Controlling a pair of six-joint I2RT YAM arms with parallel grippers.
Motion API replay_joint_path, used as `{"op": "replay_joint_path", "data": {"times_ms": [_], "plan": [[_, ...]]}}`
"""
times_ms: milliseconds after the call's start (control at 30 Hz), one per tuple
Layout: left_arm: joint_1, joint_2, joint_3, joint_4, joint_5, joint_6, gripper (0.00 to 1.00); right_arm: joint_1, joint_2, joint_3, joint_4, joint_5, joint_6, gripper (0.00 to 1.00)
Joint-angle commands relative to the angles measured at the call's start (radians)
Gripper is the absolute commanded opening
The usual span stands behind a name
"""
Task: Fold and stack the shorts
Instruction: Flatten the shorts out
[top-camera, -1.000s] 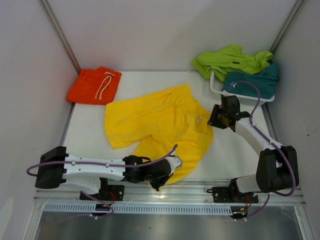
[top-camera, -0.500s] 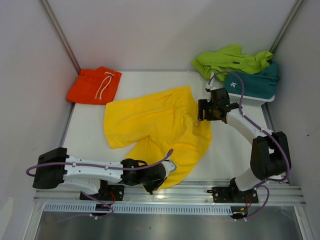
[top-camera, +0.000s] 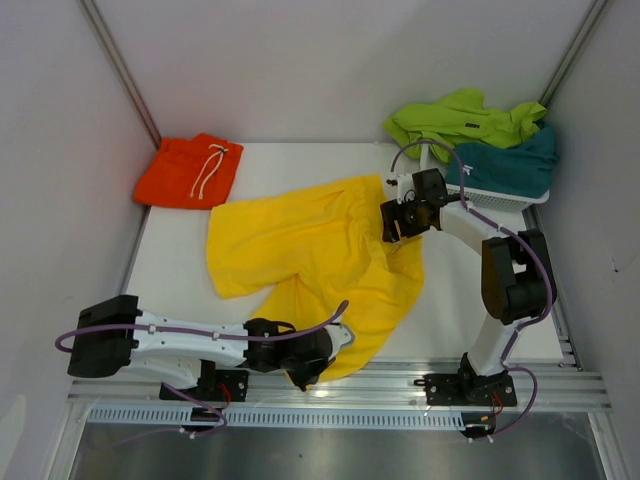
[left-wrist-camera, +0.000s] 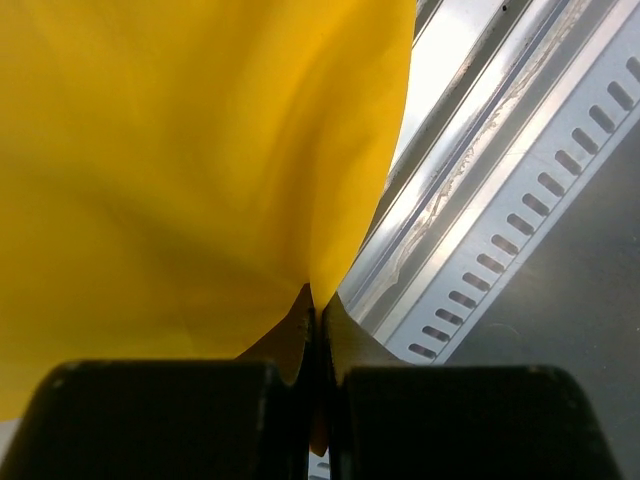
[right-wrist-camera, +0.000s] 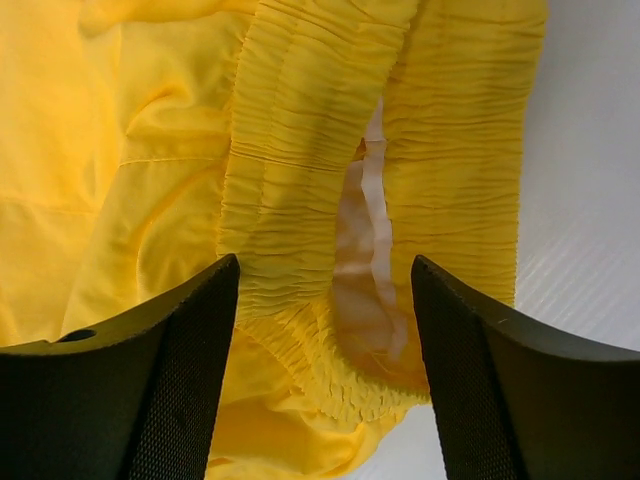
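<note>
I see the yellow shorts (top-camera: 300, 250) spread crumpled mid-bench (top-camera: 175, 270), one hem reaching the near edge. My left claw (left-wrist-camera: 315, 300) is clamped tight on that hem. My right claw (right-wrist-camera: 325, 270) hovers over the gathered waistband at their far right end, jaws wide apart, holding nothing. Folded orange shorts (top-camera: 188, 172) lie in the far left corner. Lime green shorts (top-camera: 455, 118) and teal shorts (top-camera: 510, 165) are heaped in the white basket (top-camera: 515, 198) at far right.

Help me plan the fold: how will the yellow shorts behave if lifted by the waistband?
Probably floppy: the yellow shorts lie rumpled and creased, so they should sag from any grip. Likely thin: the left gripper closes almost fully over their edge. The gathered waistband looks thicker, perhaps easier to pinch.
</note>
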Motion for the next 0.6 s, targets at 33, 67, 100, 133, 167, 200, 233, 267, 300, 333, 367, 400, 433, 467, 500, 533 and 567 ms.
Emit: {"op": "replay_joint_path", "data": {"times_ms": [33, 67, 100, 133, 167, 200, 233, 267, 300, 333, 367, 400, 433, 467, 500, 533, 567], "plan": [[-0.007, 0.029, 0.03, 0.018, 0.03, 0.031, 0.0, -0.006, -0.022, 0.042, -0.124, -0.047, -0.083, 0.68], [-0.007, 0.033, 0.03, 0.018, 0.032, 0.035, 0.0, -0.006, -0.039, 0.038, -0.148, -0.02, -0.08, 0.67], [-0.007, 0.039, 0.039, 0.017, 0.032, 0.038, 0.0, -0.006, -0.047, 0.035, -0.157, -0.004, -0.079, 0.65], [-0.009, 0.047, 0.041, 0.015, 0.034, 0.04, 0.0, -0.006, -0.058, 0.035, -0.167, 0.026, -0.076, 0.6], [-0.007, 0.052, 0.048, 0.012, 0.031, 0.046, 0.0, -0.006, -0.061, 0.038, -0.188, 0.033, -0.071, 0.58], [-0.007, 0.056, 0.053, 0.006, 0.027, 0.048, 0.0, -0.006, -0.062, 0.041, -0.197, 0.042, -0.068, 0.56], [-0.007, 0.061, 0.059, -0.003, 0.023, 0.049, 0.0, -0.005, -0.062, 0.042, -0.21, 0.059, -0.064, 0.54], [-0.007, 0.067, 0.064, -0.009, 0.017, 0.051, 0.0, -0.005, -0.071, 0.041, -0.225, 0.06, -0.059, 0.52], [-0.006, 0.07, 0.073, -0.017, 0.0, 0.049, 0.0, -0.006, -0.079, 0.035, -0.226, 0.063, -0.05, 0.52], [-0.006, 0.081, 0.087, -0.032, -0.002, 0.049, 0.0, -0.006, -0.085, 0.03, -0.231, 0.077, -0.041, 0.52], [-0.006, 0.085, 0.093, -0.04, -0.034, 0.046, 0.0, -0.009, -0.105, 0.015, -0.231, 0.073, -0.03, 0.53], [-0.006, 0.09, 0.102, -0.046, -0.054, 0.045, 0.0, -0.011, -0.116, 0.007, -0.231, 0.067, -0.019, 0.54], [-0.006, 0.09, 0.131, -0.052, -0.055, 0.045, 0.01, -0.014, -0.127, -0.002, -0.228, 0.054, -0.011, 0.58], [0.004, 0.081, 0.143, -0.055, -0.052, 0.046, 0.05, -0.023, -0.14, -0.013, -0.207, 0.039, -0.005, 0.61], [0.01, 0.075, 0.166, -0.057, -0.045, 0.049, 0.12, -0.031, -0.163, -0.036, -0.191, 0.016, 0.008, 0.68], [0.019, 0.067, 0.198, -0.058, -0.014, 0.054, 0.33, -0.04, -0.174, -0.047, -0.173, -0.039, 0.015, 0.7], [0.045, 0.05, 0.211, -0.066, -0.014, 0.061, 0.45, -0.063, -0.182, -0.059, -0.138, -0.067, 0.025, 0.71]]}}
